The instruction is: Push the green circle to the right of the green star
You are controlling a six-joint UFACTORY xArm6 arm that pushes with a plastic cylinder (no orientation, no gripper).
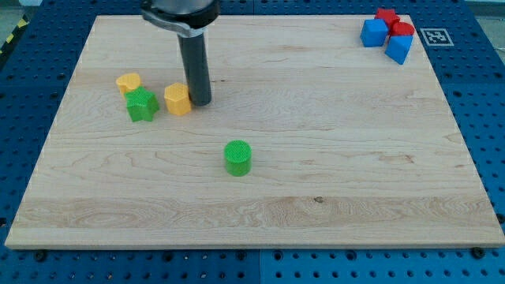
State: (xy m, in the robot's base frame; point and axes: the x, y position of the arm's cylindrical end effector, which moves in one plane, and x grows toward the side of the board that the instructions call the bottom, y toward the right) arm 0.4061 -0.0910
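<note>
The green circle (237, 157) stands near the middle of the wooden board (331, 173), a little left of centre. The green star (142, 105) lies at the view's left. A yellow hexagon-like block (178, 99) sits just right of the star. My tip (200, 102) touches or nearly touches the right side of that yellow block. The tip is up and to the left of the green circle, well apart from it.
A yellow heart-like block (129, 83) lies just above the green star. At the view's top right corner a cluster holds two blue blocks (374, 32) (399, 49) and two red blocks (386, 16) (403, 30).
</note>
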